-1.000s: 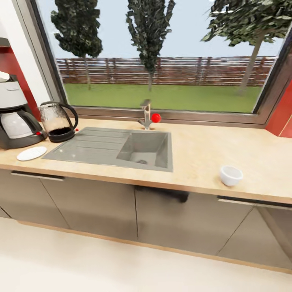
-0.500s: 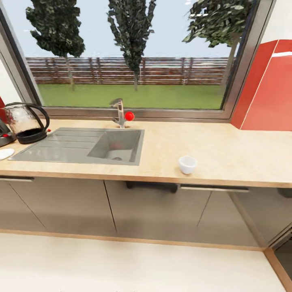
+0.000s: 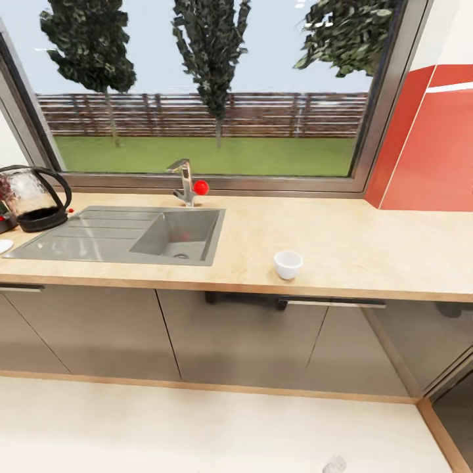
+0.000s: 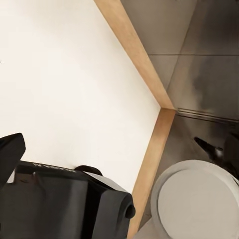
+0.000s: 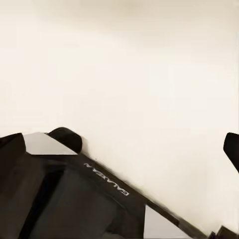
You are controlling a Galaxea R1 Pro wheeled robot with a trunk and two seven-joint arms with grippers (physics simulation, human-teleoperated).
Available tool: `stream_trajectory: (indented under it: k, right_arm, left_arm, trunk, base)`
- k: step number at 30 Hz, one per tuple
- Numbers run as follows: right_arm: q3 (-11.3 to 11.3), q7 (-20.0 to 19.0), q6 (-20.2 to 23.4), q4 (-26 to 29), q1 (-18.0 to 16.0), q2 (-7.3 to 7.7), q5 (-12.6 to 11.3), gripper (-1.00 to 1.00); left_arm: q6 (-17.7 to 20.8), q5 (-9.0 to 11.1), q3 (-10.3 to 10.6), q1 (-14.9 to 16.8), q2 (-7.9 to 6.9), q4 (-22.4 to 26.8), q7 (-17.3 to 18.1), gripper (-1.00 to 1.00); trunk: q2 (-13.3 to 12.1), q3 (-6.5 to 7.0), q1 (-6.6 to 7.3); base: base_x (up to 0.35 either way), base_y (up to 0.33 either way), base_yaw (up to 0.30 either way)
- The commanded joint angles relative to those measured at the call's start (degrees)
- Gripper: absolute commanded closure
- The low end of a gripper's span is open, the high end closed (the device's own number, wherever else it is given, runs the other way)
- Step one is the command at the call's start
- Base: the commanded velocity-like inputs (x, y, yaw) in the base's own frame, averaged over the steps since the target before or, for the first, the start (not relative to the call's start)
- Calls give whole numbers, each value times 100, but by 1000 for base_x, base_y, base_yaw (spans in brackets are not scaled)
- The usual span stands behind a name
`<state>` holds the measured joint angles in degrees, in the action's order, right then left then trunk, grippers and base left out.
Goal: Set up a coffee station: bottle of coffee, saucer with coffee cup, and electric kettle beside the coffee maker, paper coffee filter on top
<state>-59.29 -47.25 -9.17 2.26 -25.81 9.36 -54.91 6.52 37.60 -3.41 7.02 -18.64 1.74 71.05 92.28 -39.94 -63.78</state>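
Note:
The white coffee cup [image 3: 287, 264] stands upright on the light wood kitchen countertop [image 3: 368, 253], right of the sink and near the front edge. At the far left stands the glass electric kettle [image 3: 29, 197] with its black handle. Beside it, a dark sliver of the coffee maker [image 3: 2, 225] and the rim of the white saucer [image 3: 3, 246] are cut off by the picture's edge. My left gripper [image 4: 119, 154] and right gripper [image 5: 119, 149] hang low over the pale floor, fingertips spread wide with nothing between them. The bottle of coffee, kitchen shelf and paper coffee filter are out of view.
A grey sink [image 3: 177, 233] with drainboard and a tap [image 3: 184, 180] with a red knob [image 3: 201, 188] sit under the wide window. A red wall panel [image 3: 427, 151] rises at the right. Dark grey cabinet fronts [image 3: 230, 335] and a wooden plinth [image 4: 144, 74] line the floor.
The head camera has swung to the right, so everything slid left in the picture. The coffee maker and saucer have slipped to the left edge and the cup now sits near the middle.

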Motion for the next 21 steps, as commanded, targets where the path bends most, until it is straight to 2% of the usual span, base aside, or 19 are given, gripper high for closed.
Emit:
stream_trajectory:
  k: [1,4,7,10,11,13,15,17,21]
  right_arm:
    - [-108,-107,-36,121,-9,10,-15,-100]
    - [-121,-631,42,724,-220,85,0,-100]
    - [-124,-795,303,1088,-374,148,3,-100]
    - [-125,-899,738,1717,-528,275,10,-100]
    - [-124,-921,925,2117,-584,398,12,-100]
    - [-117,-932,1124,2569,-623,565,13,-100]
    - [-100,-930,1372,3068,-650,738,14,-100]
    - [-71,-893,1950,4070,-679,1058,15,-100]
    - [45,-627,2522,5154,-759,1370,15,-100]
  left_arm:
    - [61,-19,-35,1,-2,2,20,-100]
    - [60,-17,-38,1,-6,2,16,-100]
    - [60,-16,-42,1,-11,2,-47,-100]
    - [62,-16,-44,1,-14,2,-500,-100]
    - [66,-16,-45,1,-15,4,-788,-100]
    - [70,-16,-45,1,-13,6,-1010,-100]
    - [72,-16,-45,1,-13,8,-1154,-100]
    - [75,-16,-46,1,-10,9,-1307,-100]
    - [77,-16,-49,1,-8,10,-1385,-100]
  trunk:
    - [3,-6,0]
    - [3,-6,0]
    - [3,-6,0]
    - [3,-6,0]
    - [3,-6,0]
    - [3,-6,0]
    - [3,-6,0]
    - [3,-6,0]
    - [3,-6,0]
  base:
    - [0,0,0]
    - [0,0,0]
    - [0,0,0]
    - [0,0,0]
    - [0,0,0]
    - [0,0,0]
    - [0,0,0]
    - [0,0,0]
    - [0,0,0]
